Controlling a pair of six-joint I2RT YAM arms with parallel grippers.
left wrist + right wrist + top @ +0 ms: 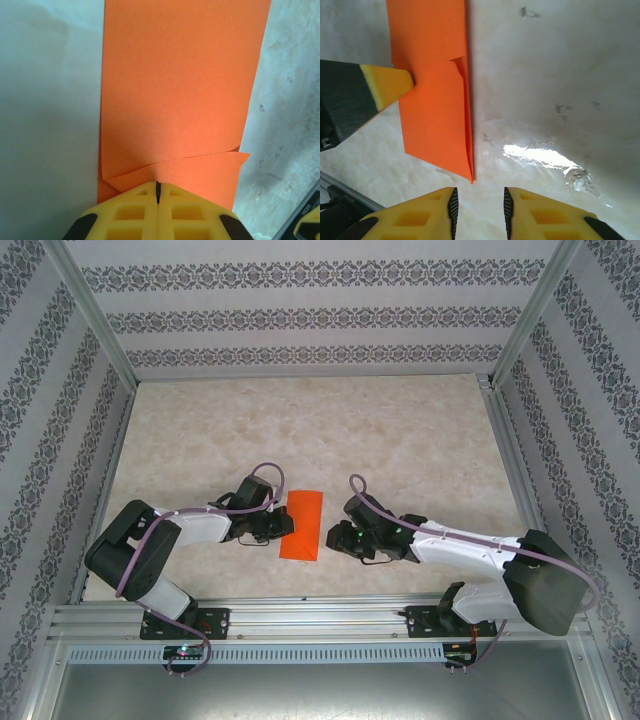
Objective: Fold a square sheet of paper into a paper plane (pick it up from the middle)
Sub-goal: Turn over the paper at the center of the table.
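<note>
Near the table's [400,430] near edge, seen from above, the folded sheet of paper [302,524] lies between both arms, its long axis running near to far. The left gripper [282,526] touches its left edge and the right gripper [336,539] sits just beside its right edge.

Left wrist view: fingers pressed together, tip on the sheet, 2 layers showing.

Right wrist view: fingers slightly apart and empty, the sheet's near corner just ahead-left.

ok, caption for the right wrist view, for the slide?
Right hand open just short of the folded paper's near corner; left hand tip at its opposite edge.
</note>
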